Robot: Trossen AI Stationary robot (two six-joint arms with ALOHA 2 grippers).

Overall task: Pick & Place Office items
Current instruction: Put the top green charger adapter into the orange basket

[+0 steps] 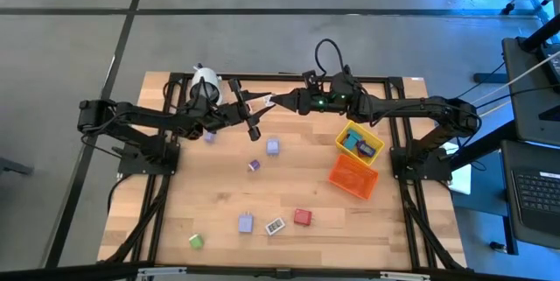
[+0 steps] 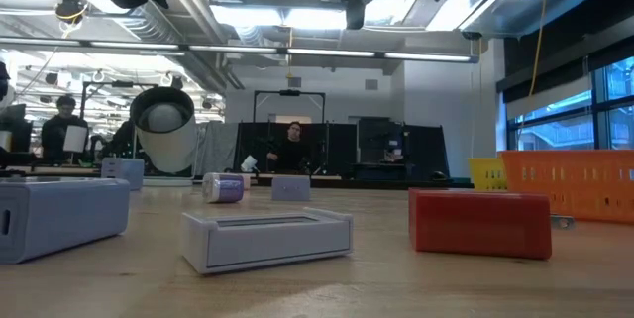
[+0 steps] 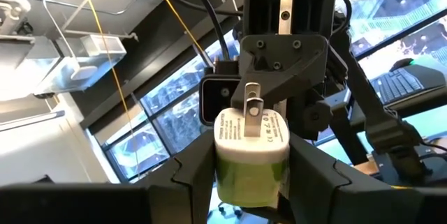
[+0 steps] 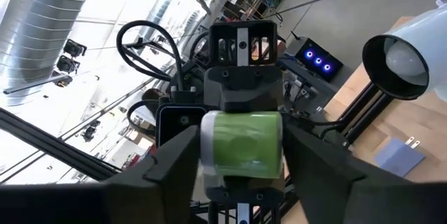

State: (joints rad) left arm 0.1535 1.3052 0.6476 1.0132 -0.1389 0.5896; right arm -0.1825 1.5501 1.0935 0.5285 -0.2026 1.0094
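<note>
Above the wooden table, the left gripper clamps a small green-and-white plastic plug adapter. The right gripper has its fingers around the same adapter; whether they press it, I cannot tell.

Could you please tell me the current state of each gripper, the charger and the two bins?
left gripper: shut on the charger, raised above the table.
charger: held in the air, prongs toward the left gripper.
right gripper: at the charger, facing the left gripper.
yellow bin: holds small items.
orange bin: no contents visible.
</note>
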